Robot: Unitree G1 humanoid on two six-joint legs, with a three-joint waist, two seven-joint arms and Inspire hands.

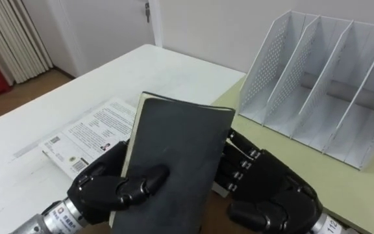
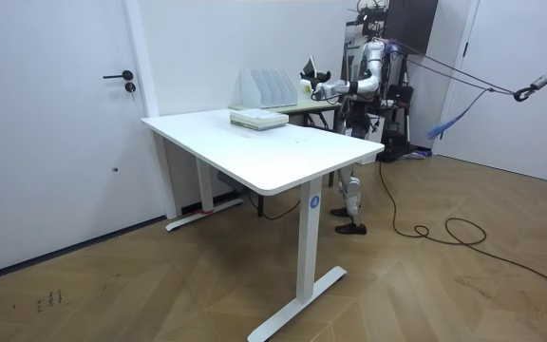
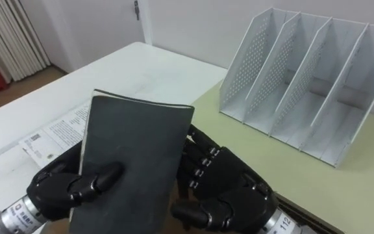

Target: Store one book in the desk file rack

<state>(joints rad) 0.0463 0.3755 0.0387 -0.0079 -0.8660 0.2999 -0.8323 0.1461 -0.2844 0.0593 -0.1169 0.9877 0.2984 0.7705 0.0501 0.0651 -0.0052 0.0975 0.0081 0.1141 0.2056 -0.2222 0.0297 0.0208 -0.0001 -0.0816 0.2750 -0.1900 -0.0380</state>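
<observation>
Black-fingered, the left hand (image 1: 102, 188) clasps the black book (image 1: 174, 156) from 7 o'clock, its thumb curled over the cover. The right hand (image 1: 278, 192), at 5 o'clock, is open beside the book's right edge. The book is held tilted above the white table (image 1: 141, 71), apart from the perforated file rack (image 1: 317, 84) at 2 o'clock. A printed booklet (image 1: 89, 133) lies flat at 9 o'clock.

Left hand (image 1: 106, 187), fingers curled, and right hand (image 1: 274, 192), open.

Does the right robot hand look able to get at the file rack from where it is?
Probably yes. The right robot hand sits at the black book's right edge, and bare green desk lies between it and the file rack, whose empty slots open toward it.
</observation>
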